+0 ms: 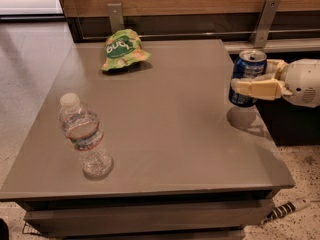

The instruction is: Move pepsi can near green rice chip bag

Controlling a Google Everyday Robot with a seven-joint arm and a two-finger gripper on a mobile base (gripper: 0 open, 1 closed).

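The pepsi can [246,66] is dark blue with a silver open top. It hangs upright in the air above the table's right edge, with its shadow on the table below. My gripper [244,78] comes in from the right and is shut on the can, with one beige finger [257,88] across its front. The green rice chip bag [124,49] lies flat at the table's far left, well away from the can.
A clear plastic water bottle [84,137] stands at the table's [165,129] front left. A wooden wall panel with two metal brackets [264,20] runs behind the table. A white power strip [290,207] lies on the floor at the front right.
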